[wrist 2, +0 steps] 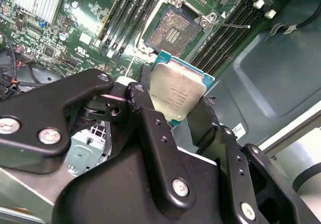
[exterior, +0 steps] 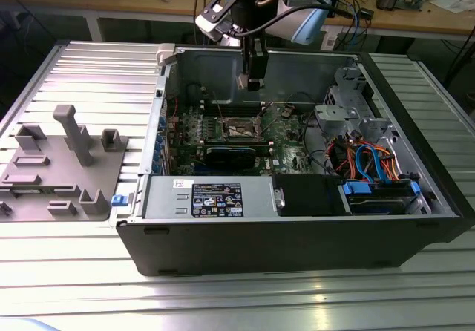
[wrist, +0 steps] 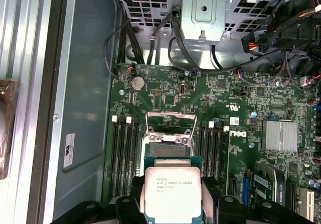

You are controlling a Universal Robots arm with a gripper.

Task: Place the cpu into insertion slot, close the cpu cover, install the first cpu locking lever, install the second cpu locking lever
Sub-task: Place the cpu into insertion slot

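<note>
One pincer [wrist 2: 171, 98] clamps the cpu [wrist: 172, 194] by opposite edges, hanging well clear above the insertion slot [wrist 2: 173, 30].

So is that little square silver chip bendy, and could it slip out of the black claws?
Probably not bendy: the small flat square chip with the silvery metal top looks like a stiff plate on green backing. It is likely light, being so thin. It might slip, since the black gripper pinches only its narrow edges, so a bump could shift it.
</note>
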